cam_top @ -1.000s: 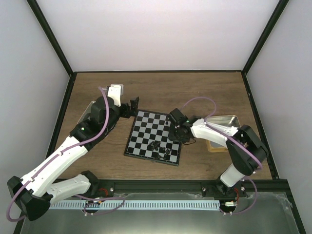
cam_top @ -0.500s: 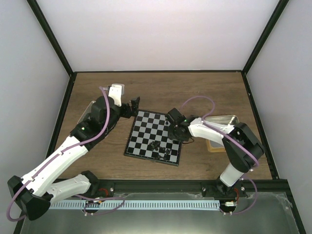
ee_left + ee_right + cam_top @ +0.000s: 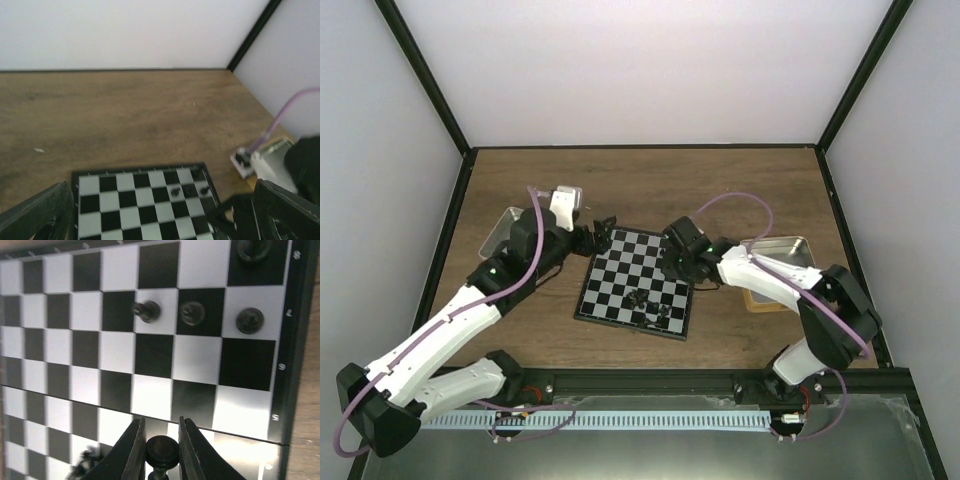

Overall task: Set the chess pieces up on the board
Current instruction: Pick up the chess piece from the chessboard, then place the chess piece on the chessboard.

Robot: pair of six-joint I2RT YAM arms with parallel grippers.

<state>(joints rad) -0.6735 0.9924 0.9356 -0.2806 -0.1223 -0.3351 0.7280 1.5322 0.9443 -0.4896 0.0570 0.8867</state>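
The board [image 3: 625, 285] lies flat at the table's middle, and also shows as the board [image 3: 80, 340] in the right wrist view. My right gripper [image 3: 161, 442] is shut on a black chess piece [image 3: 162, 451], seen from above over the board's right half. Three more black pieces [image 3: 192, 313] stand in a row near the right rim, and a further piece [image 3: 253, 247] sits in the corner. My right gripper [image 3: 678, 262] hangs over the board's right edge. My left gripper [image 3: 600, 230] is open with nothing in it, at the board's far left corner. A few black pieces [image 3: 655, 305] lie near the front edge.
A metal tin [image 3: 502, 226] sits left of the board behind my left arm. Another tin [image 3: 782, 248] and a tan-rimmed tin [image 3: 765, 300] sit to the right, under my right arm. Black frame posts edge the table.
My right gripper's jaws closed on a black piece and it shifted slightly towards the far side. My left arm swung right and nearer the board's far left corner, uncovering the left tin.
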